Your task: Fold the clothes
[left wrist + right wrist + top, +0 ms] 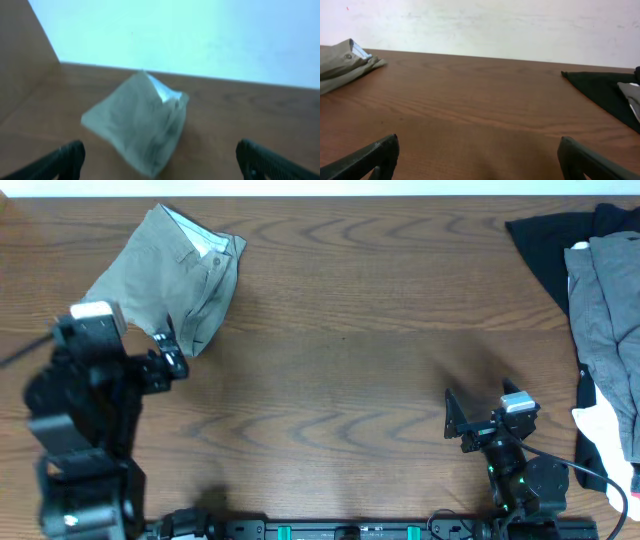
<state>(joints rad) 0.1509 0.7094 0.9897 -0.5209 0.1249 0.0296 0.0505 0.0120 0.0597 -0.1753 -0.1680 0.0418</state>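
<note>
My left gripper (170,352) was spread wide and held nothing. It hung high above the table. The shorts lay in a bunched heap on the far left part of the brown table (340,330), with the waistband and pale lining showing at the far end. My right gripper (478,412) was spread wide too, with nothing in it, well apart from the shorts. A black garment (545,240) and a grey garment (610,290) lay piled at the right edge.
</note>
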